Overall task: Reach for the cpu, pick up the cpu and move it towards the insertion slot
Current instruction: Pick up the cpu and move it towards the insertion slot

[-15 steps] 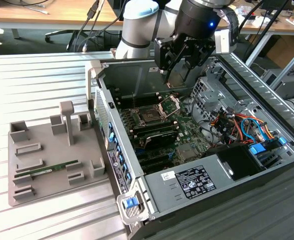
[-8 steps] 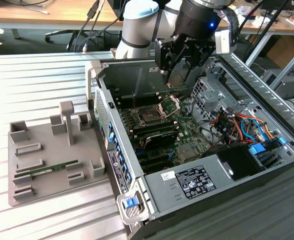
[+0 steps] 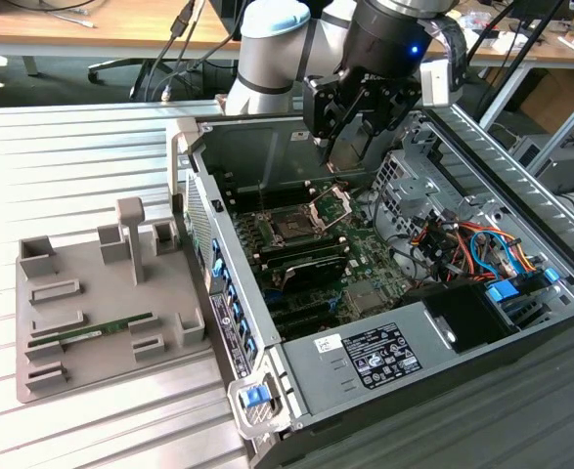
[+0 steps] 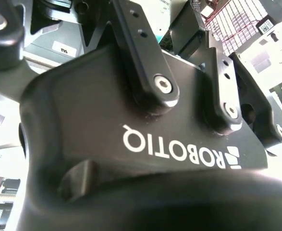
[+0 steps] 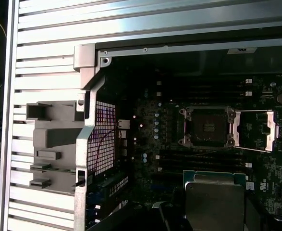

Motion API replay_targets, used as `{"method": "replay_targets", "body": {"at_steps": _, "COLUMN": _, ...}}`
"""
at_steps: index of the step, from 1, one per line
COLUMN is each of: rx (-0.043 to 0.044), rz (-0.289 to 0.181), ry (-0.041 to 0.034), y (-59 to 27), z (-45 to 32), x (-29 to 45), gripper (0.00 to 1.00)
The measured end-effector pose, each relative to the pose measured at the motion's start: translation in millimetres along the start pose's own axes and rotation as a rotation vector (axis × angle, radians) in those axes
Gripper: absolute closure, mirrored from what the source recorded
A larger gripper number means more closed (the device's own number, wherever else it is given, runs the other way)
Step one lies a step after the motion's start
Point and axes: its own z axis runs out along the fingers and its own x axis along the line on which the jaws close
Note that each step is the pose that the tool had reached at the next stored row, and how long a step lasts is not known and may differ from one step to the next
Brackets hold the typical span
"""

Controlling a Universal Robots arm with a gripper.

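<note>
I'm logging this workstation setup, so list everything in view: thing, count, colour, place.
computer case: one, grey and black, open, on the slatted metal table.
insertion slot: one, dark square with its silver frame swung open, on the green motherboard inside the case.
cpu: one, pale silver top, held up above the motherboard, off to one side of the slot.
fixture tray: one, grey, on the table at the exterior view's left of the case.
memory stick: one, green, lying in the tray.
cables: several, red, orange and blue, inside the case at the exterior view's right.
gripper: one, black, above the open case, carrying the cpu.
</note>
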Motion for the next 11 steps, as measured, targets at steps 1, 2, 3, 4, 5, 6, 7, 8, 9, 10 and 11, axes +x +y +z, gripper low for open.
{"method": "replay_targets", "body": {"at_steps": 1, "rx": -0.0001, "rz": 0.000, "ry": 0.0000, "y": 0.0, "z": 0.1, "x": -0.2, "gripper": 0.45}}
{"method": "replay_targets", "body": {"at_steps": 2, "rx": -0.0001, "rz": 0.000, "ry": 0.0000, "y": 0.0, "z": 0.3, "x": -0.4, "gripper": 0.45}}
{"method": "replay_targets", "body": {"at_steps": 3, "rx": -0.0001, "rz": 0.000, "ry": 0.0000, "y": 0.0, "z": 0.4, "x": -0.8, "gripper": 0.45}}
{"method": "replay_targets", "body": {"at_steps": 4, "rx": 0.0000, "rz": 0.000, "ry": 0.0000, "y": 0.1, "z": 0.6, "x": -0.9, "gripper": 0.45}}
{"method": "replay_targets", "body": {"at_steps": 5, "rx": -0.0001, "rz": 0.000, "ry": 0.0000, "y": 0.3, "z": 0.8, "x": -1.0, "gripper": 0.45}}
{"method": "replay_targets", "body": {"at_steps": 6, "rx": 0.0000, "rz": 0.000, "ry": 0.0000, "y": 0.5, "z": 0.9, "x": -1.1, "gripper": 0.45}}
{"method": "replay_targets", "body": {"at_steps": 7, "rx": 0.0000, "rz": 0.000, "ry": 0.0000, "y": 0.6, "z": 1.0, "x": -1.2, "gripper": 0.45}}
{"method": "replay_targets", "body": {"at_steps": 8, "rx": 0.0001, "rz": 0.000, "ry": 0.0000, "y": 0.8, "z": 1.1, "x": -1.2, "gripper": 0.45}}
{"method": "replay_targets", "body": {"at_steps": 9, "rx": -0.0001, "rz": 0.000, "ry": 0.0000, "y": 1.0, "z": 1.2, "x": -1.2, "gripper": 0.45}}
{"method": "replay_targets", "body": {"at_steps": 10, "rx": 0.0000, "rz": 0.000, "ry": 0.0000, "y": 1.2, "z": 1.2, "x": -1.2, "gripper": 0.45}}
{"method": "replay_targets", "body": {"at_steps": 11, "rx": 0.0000, "rz": 0.000, "ry": 0.0000, "y": 1.5, "z": 1.3, "x": -1.3, "gripper": 0.45}}
